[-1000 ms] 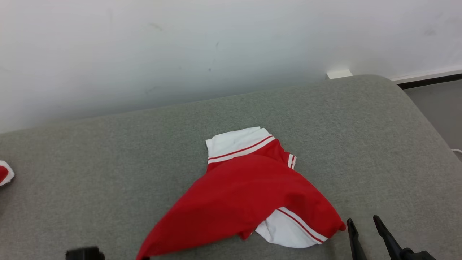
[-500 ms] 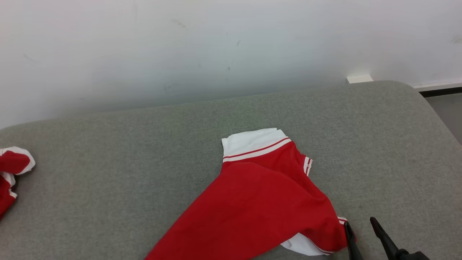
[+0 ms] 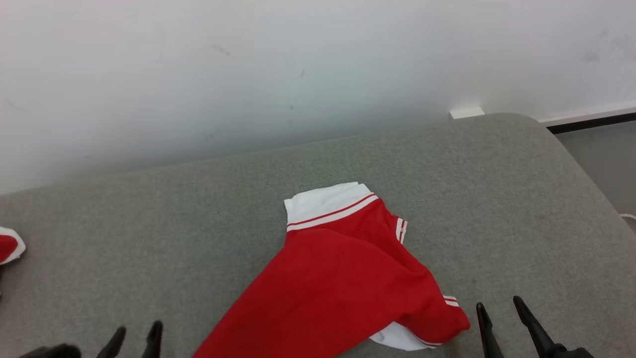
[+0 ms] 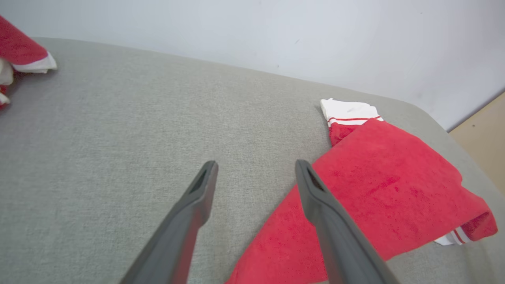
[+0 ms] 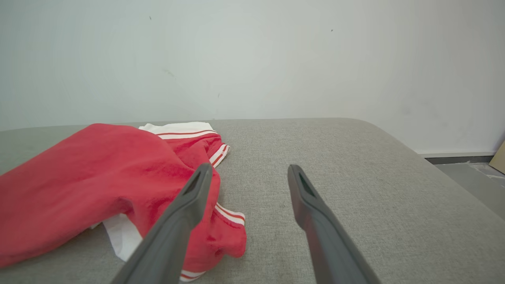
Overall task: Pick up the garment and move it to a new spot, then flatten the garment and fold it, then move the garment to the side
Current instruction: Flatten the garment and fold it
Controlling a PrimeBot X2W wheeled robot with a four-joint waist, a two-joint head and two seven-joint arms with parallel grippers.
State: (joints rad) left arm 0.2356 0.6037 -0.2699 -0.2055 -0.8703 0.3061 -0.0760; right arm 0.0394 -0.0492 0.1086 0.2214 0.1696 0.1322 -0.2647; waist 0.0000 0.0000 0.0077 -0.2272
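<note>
A: Head view: red shirt (image 3: 343, 283) with white striped trim, crumpled, on the grey padded surface (image 3: 149, 223) near its front edge. The left end effector (image 3: 135, 340) and right end effector (image 3: 499, 318) flank it, both empty.

B: Left wrist view?

A: Fingers spread wide over bare surface, just beside the hem. Touching nothing.

B: Right wrist view?

A: Fingers equally wide, and one overlaps the striped cuff (image 5: 230, 215); contact unclear. The cloth looks light and limp, and likely bunches, so pinch the hem corners.
</note>
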